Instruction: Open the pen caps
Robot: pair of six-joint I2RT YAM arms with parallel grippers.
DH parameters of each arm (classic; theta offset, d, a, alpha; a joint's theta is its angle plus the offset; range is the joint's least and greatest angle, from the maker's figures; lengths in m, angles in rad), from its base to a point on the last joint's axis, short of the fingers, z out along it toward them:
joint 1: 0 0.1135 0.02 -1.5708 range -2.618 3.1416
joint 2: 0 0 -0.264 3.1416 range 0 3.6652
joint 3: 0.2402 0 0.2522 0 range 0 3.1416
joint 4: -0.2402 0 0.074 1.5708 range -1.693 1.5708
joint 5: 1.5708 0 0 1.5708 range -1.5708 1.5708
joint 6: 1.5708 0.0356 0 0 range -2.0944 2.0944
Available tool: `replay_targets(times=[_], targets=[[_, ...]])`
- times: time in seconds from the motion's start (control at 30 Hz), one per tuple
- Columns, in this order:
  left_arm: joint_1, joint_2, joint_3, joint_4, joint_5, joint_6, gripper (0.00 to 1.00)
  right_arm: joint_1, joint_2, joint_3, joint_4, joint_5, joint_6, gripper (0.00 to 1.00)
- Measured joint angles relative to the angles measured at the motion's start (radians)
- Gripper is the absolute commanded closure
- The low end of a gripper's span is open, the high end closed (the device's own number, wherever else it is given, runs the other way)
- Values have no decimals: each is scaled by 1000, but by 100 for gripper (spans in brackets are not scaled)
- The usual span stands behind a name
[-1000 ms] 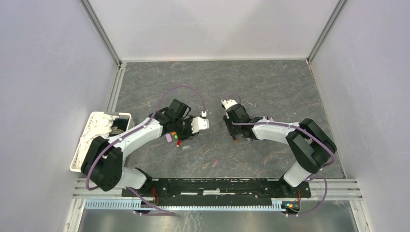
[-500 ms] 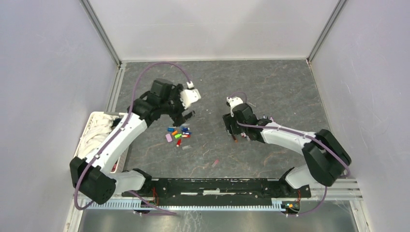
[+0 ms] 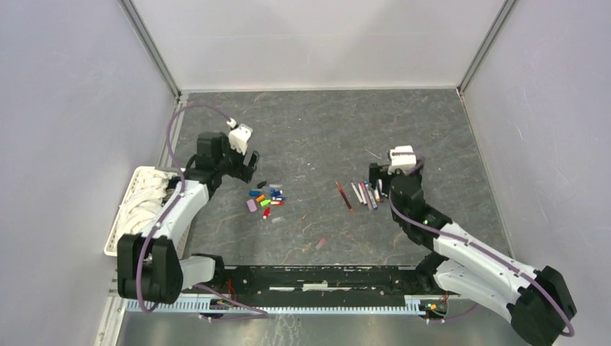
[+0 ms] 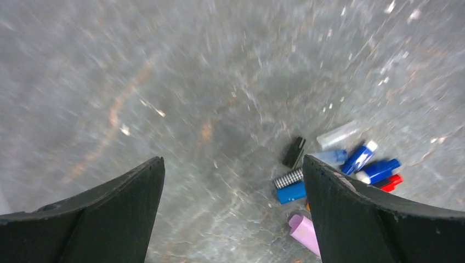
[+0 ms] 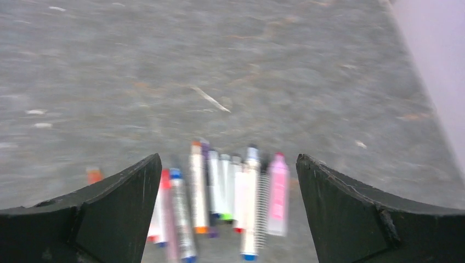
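Observation:
The pen caps (image 3: pixel 265 199) lie in a small heap left of centre on the table: blue, orange, green, red, black and lilac. In the left wrist view they show at the right: a black cap (image 4: pixel 294 152), a blue cap (image 4: pixel 290 192) and a lilac cap (image 4: pixel 305 233). My left gripper (image 3: pixel 247 160) hangs open, back-left of the heap and apart from it (image 4: pixel 233 164). The pens (image 3: pixel 366 193) lie side by side right of centre, uncapped. My right gripper (image 3: pixel 380 177) stands open just right of the pens, and in its own view the row (image 5: pixel 230 197) lies between the empty fingers (image 5: pixel 228 159).
A white basket (image 3: pixel 140 196) stands at the table's left edge beside the left arm. One red pen (image 3: pixel 344 196) lies slightly apart, left of the row. A small pink piece (image 3: pixel 321 243) and a pale piece (image 3: pixel 277 219) lie nearer the bases. Walls close in three sides.
Both grippers opened wide. The left one left the caps and moved back-left; the right one pulled away to the right, uncovering the pens on the table.

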Motion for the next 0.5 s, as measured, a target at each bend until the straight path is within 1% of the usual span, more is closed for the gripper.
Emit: replay_targets(times=[0.1, 0.13, 0.23, 0.33, 0.5], targets=[[13, 48, -148, 134, -8, -37, 0, -12, -58, -199, 166, 160, -109, 2], [19, 57, -190, 174, -8, -45, 0, -18, -61, -270, 228, 215, -152, 2], [40, 69, -278, 308, 6, -69, 0, -47, -42, -415, 362, 331, -233, 2], [68, 104, -332, 486, 26, -91, 0, -102, -11, -478, 463, 389, -254, 2], [106, 142, -420, 714, 55, -124, 0, -186, 38, -504, 625, 435, -261, 2]])
